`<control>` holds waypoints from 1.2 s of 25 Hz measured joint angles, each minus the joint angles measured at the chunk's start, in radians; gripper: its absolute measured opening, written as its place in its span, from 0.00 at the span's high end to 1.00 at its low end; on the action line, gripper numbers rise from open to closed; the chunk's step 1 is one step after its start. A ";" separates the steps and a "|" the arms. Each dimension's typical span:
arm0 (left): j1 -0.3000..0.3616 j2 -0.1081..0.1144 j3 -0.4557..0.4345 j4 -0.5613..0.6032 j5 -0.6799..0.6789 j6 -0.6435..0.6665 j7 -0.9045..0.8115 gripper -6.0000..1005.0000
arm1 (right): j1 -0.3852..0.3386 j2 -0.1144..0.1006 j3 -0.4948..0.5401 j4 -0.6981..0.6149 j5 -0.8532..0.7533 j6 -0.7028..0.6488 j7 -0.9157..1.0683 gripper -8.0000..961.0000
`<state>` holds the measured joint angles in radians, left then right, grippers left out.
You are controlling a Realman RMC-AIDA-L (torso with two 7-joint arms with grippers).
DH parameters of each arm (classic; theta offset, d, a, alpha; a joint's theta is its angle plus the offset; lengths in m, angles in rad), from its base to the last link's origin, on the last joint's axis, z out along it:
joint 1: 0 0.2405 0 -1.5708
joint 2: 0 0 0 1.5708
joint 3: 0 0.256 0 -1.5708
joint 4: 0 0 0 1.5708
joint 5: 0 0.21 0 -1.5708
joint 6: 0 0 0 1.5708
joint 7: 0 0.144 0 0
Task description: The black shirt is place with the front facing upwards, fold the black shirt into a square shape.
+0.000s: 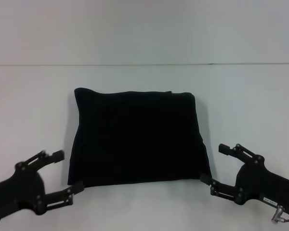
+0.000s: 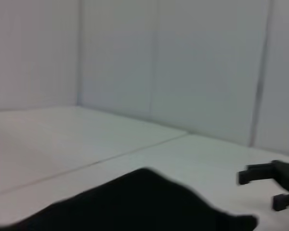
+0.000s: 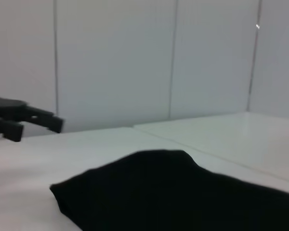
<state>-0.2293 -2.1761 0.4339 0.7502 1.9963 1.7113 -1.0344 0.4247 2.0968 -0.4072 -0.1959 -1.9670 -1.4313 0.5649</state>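
Both grippers (image 1: 70,172) (image 1: 213,165) flanking black shirt (image 1: 137,137)

The black shirt (image 1: 137,139) is soft matt cloth, lying on a smooth, faintly glossy white tabletop (image 1: 33,101), flanked by matt black hard-shelled grippers.

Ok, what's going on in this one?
A two-armed robot is folding a black shirt on a white table. The shirt already lies as a roughly square, folded bundle with no lettering showing. The left gripper sits open at the shirt's near left corner and the right gripper sits open at the near right corner. Each has its lower finger right at the hem, but neither visibly holds the cloth.
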 joint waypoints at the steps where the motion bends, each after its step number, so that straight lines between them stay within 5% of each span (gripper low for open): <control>1: 0.004 0.000 -0.031 -0.020 0.014 -0.009 0.017 0.06 | -0.001 0.000 0.001 0.007 0.000 0.014 -0.001 0.04; 5: 0.006 0.003 -0.100 -0.057 0.044 -0.043 0.047 0.06 | -0.004 0.000 0.011 0.024 0.002 0.055 -0.004 0.04; 30: 0.005 0.007 -0.153 -0.083 0.042 -0.059 0.043 0.06 | -0.006 0.000 0.039 0.041 0.008 0.049 -0.006 0.04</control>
<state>-0.2247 -2.1689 0.2807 0.6672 2.0388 1.6524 -0.9916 0.4189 2.0968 -0.3681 -0.1549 -1.9588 -1.3826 0.5585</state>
